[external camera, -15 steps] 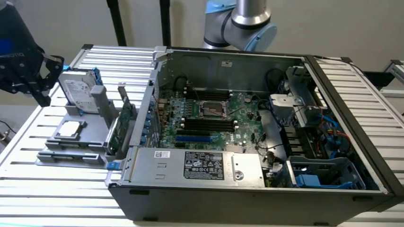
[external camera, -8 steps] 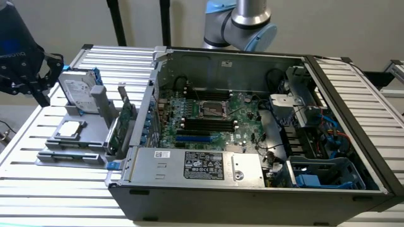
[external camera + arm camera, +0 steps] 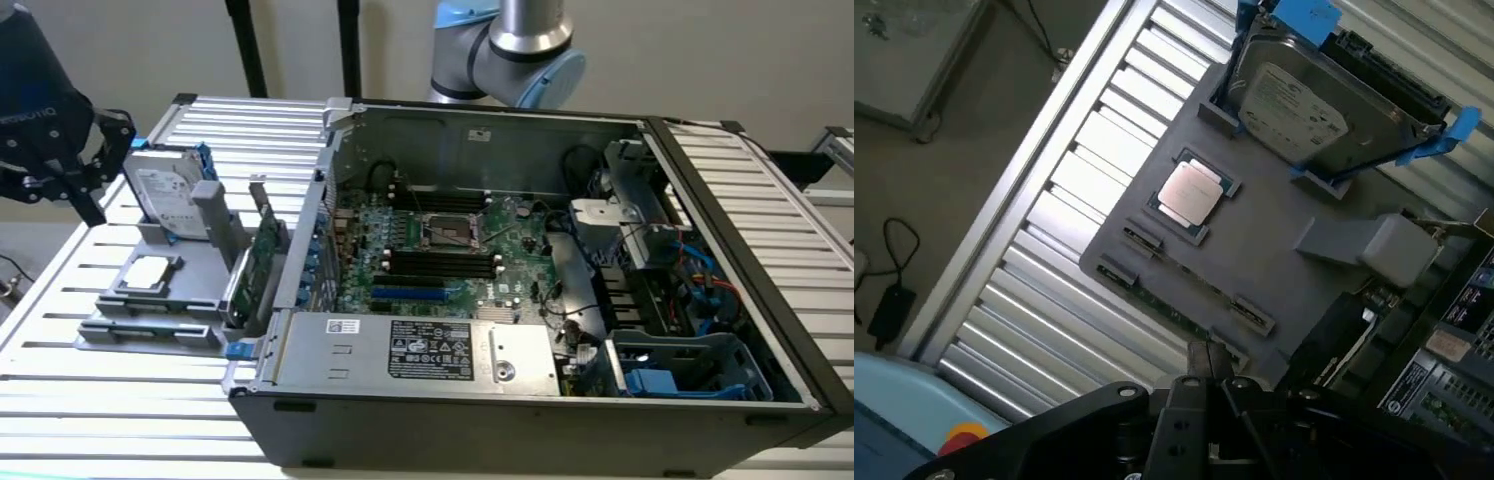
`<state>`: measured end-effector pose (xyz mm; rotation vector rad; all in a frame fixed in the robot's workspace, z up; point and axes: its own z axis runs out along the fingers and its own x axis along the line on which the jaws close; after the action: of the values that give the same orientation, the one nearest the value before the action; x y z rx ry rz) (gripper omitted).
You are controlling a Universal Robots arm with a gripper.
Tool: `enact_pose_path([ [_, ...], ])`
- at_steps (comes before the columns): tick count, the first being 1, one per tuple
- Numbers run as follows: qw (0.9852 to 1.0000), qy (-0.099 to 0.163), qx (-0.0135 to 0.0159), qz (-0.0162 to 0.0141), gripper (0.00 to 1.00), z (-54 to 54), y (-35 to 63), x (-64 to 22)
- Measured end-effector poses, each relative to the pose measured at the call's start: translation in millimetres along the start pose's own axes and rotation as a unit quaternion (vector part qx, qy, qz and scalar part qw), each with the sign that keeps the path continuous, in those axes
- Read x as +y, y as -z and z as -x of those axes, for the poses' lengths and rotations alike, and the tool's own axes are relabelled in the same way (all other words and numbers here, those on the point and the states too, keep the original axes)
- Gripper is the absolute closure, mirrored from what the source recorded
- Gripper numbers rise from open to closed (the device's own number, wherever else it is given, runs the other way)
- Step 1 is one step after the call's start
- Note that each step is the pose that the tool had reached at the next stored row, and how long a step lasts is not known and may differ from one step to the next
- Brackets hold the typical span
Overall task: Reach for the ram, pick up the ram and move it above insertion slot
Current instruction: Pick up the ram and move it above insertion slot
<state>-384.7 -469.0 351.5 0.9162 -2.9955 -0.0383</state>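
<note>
Observed from the floor: the work stands at its first step, the reach. The gripper (image 3: 56, 160) hangs at the upper left of the exterior frame, above and to the outside of the grey tray (image 3: 114, 335), well apart from the open computer case (image 3: 534, 400) that fills the centre and right. The pincer is clenched; it carries nothing that I can make out. The ram (image 3: 1179, 308) sits in the tray, standing on edge in its holder along the tray border farthest from the hard drive (image 3: 1299, 105), with the processor chip (image 3: 1189, 193) lying between the two. In the wrist view the gripper hangs above that border, close to one end of the stick but not touching it. The expansion card (image 3: 260, 262) stands upright on the tray's case side and is not involved. The memory slots (image 3: 441, 262) on the motherboard lie well away, towards the exterior view's right. In my judgement the reach calls for squaring the pincer across the thin edge of the stick, centred between the holder's end clips, before any descent; an off-centre approach risks fouling a clip.
</note>
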Motion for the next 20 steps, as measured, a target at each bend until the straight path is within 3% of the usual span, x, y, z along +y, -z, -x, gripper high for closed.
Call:
enact_pose_path([
  [5, 0.999, 0.046, 0.0012, 0.0, 0.89, 0.0, -0.1, 0.0],
  [10, 0.9959, 0.091, 0.0024, -0.0001, 0.89, 0.0, -0.2, 0.0],
  [15, 0.9907, 0.136, 0.0035, -0.0002, 0.89, 0.0, -0.3, 0.0],
  [20, 0.9834, 0.181, 0.0047, -0.0002, 0.89, 0.0, -0.6, 0.0],
])
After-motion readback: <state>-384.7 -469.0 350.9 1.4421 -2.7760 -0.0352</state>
